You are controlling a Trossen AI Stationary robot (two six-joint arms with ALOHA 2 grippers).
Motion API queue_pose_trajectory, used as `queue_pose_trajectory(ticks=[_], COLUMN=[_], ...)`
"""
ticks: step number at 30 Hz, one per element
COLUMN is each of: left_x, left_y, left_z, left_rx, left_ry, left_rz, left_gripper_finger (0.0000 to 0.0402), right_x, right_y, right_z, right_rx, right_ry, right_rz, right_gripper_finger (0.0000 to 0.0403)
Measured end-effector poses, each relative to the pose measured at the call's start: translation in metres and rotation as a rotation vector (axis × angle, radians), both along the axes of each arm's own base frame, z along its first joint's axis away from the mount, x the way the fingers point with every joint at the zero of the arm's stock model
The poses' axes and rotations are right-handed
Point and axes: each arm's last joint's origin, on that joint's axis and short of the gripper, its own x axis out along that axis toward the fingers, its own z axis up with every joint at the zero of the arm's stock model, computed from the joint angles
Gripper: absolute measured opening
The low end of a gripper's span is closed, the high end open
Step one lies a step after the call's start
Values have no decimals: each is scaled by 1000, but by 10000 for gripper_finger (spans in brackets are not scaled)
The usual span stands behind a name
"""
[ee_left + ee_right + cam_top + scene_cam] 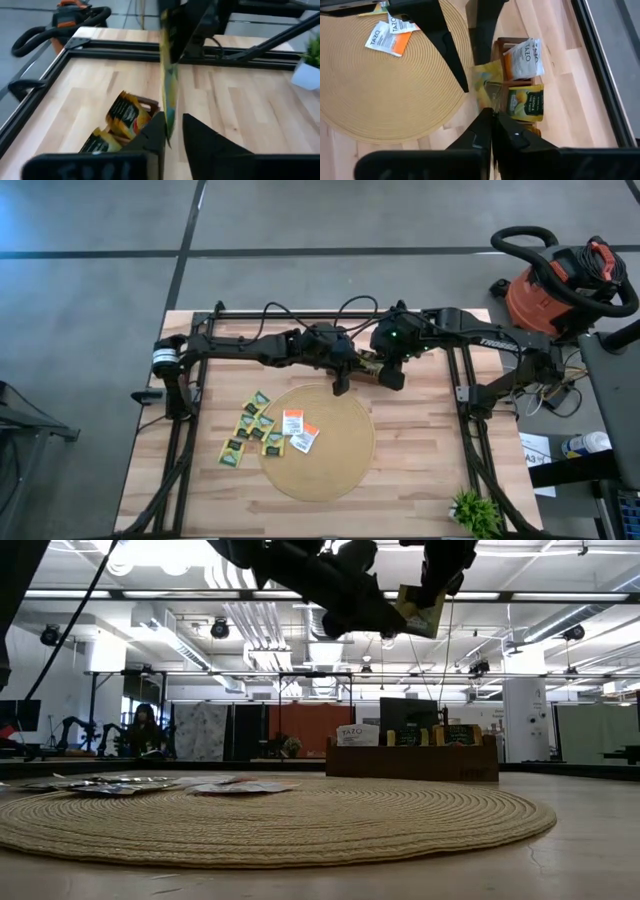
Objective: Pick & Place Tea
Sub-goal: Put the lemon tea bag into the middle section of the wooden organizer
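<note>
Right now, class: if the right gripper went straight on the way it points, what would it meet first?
The right gripper, shut on a yellow sachet, points down at the table. It would probably meet the box edge beside the mat first, though depth is unclear.

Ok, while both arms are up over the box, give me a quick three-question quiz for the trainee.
1. True or false: the right gripper has its fingers shut on the yellow sachet.
2. The loose orange sachets lie on: A the round mat, B the floor, C the plant.
3. Which gripper has its fingers standing apart?
Key: 1 true; 2 A; 3 the left gripper.
</note>
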Motion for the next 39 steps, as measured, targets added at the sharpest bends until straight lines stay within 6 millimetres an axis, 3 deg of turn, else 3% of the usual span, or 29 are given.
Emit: queue_pose_trajectory(ticks=[9,15,25,33,39], left_x=[-8,-26,-101,-164,-194], left_y=[5,-5,-13,-20,-22], left_z=[-14,-24,-46,-47,-41], left_rx=[-69,-123,-298,-371,-354], left_ry=[152,193,6,-153,-250], left_rz=[257,272,503,632,708], left_gripper_finger=[115,117,117,117,117], right_x=[-2,5,45,45,38], right_y=[-9,-30,-59,-80,-86], right_z=[-7,-38,-94,-127,-143], right_rx=[-8,10,27,109,119], right_ry=[25,137,257,245,253], right_rz=[-25,-69,-31,-82,-103], right_gripper_finger=[8,8,8,8,8])
